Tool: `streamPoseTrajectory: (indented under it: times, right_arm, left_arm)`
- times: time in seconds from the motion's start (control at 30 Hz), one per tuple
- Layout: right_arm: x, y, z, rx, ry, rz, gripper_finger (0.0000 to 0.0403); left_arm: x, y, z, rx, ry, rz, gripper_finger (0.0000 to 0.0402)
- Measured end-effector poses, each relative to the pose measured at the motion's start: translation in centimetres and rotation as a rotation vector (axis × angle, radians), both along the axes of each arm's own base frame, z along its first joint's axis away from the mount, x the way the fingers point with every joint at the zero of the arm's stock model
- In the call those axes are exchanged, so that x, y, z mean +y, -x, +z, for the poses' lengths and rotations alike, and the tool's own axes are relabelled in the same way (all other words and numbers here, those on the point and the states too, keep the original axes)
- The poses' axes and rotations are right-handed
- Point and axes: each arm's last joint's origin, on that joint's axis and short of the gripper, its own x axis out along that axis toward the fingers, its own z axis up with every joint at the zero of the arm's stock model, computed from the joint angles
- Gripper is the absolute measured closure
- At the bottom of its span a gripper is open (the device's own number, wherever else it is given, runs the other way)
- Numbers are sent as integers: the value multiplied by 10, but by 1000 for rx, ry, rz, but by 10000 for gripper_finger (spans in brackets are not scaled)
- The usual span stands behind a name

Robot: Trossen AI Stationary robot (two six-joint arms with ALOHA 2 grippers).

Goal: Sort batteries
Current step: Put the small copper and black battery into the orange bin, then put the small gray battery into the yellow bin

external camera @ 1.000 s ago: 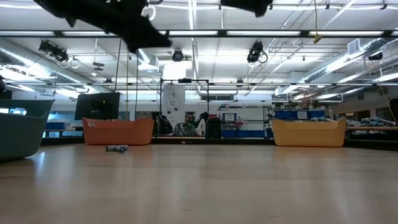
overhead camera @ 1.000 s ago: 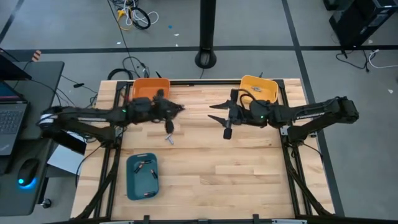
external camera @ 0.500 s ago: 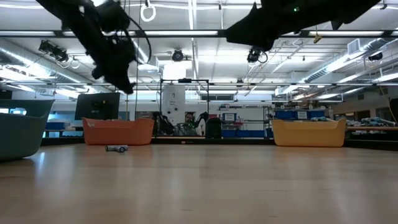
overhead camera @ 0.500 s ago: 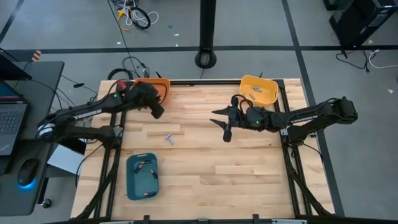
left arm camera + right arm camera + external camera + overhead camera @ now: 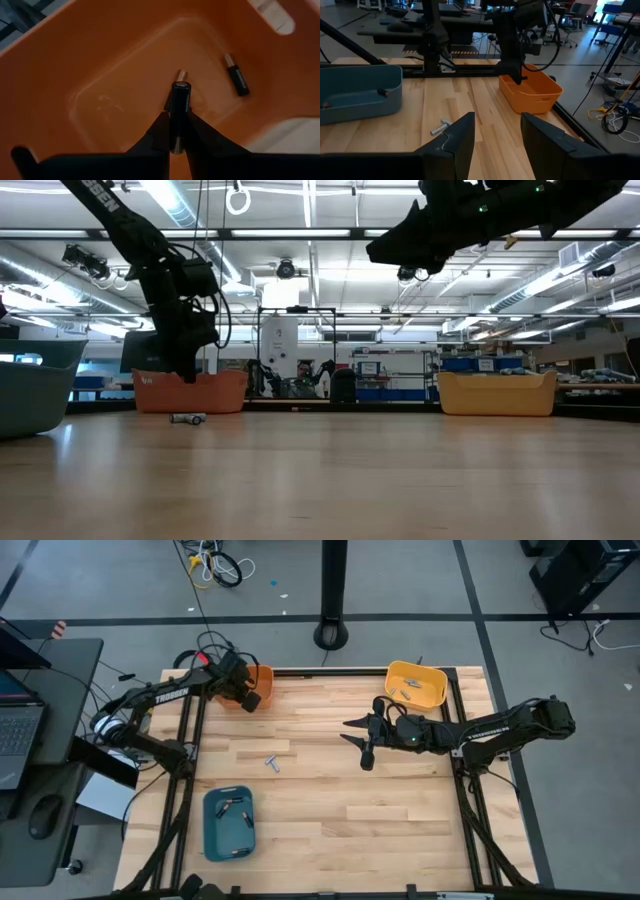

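Note:
My left gripper (image 5: pixel 248 698) hangs over the orange tray (image 5: pixel 260 679) at the table's far left corner, shut on a dark cylindrical battery (image 5: pixel 180 107). Two more batteries lie on the tray floor, one (image 5: pixel 236 80) in plain sight, one (image 5: pixel 182 75) partly behind the held one. Two small silvery batteries (image 5: pixel 272 762) lie loose on the table's wood. My right gripper (image 5: pixel 347 732) hovers open over the table's middle right, touching nothing. The teal tray (image 5: pixel 229 824) and the yellow tray (image 5: pixel 417 685) each hold several batteries. My left gripper pinches the dark battery by its lower half (image 5: pixel 179 132) between its two fingers (image 5: pixel 159 134). The fingers point down into the orange tray from above and lie along the battery. Its free end (image 5: pixel 180 89) sticks out past the fingertips, clear of the tray floor.
The teal tray (image 5: pixel 360 95) sits near the table's near left, the yellow tray (image 5: pixel 497 393) at the far right corner. Bare wood stretches between the trays. A desk with a laptop stands off the table's left edge, and cables lie on the floor beyond the far edge.
My left gripper has swung from above the loose batteries in the table's middle toward the far left corner. It has come down over the orange tray. My right gripper has come down a little, open.

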Motion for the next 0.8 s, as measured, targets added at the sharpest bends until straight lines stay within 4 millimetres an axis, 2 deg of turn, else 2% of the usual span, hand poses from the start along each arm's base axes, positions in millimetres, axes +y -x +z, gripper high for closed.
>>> streamPoseTrajectory:
  times: [0.37,0.67,0.8]
  right_arm:
    - [0,2,-5,-9,-9,-2,236]
    - [0,2,-5,-10,-15,-3,238]
    - [0,2,-5,-10,-16,-3,240]
  left_arm:
    - [3,0,-2,17,-11,0,324]
    - [3,0,-2,34,-19,-27,320]
    - [-1,-3,4,122,-112,-54,331]
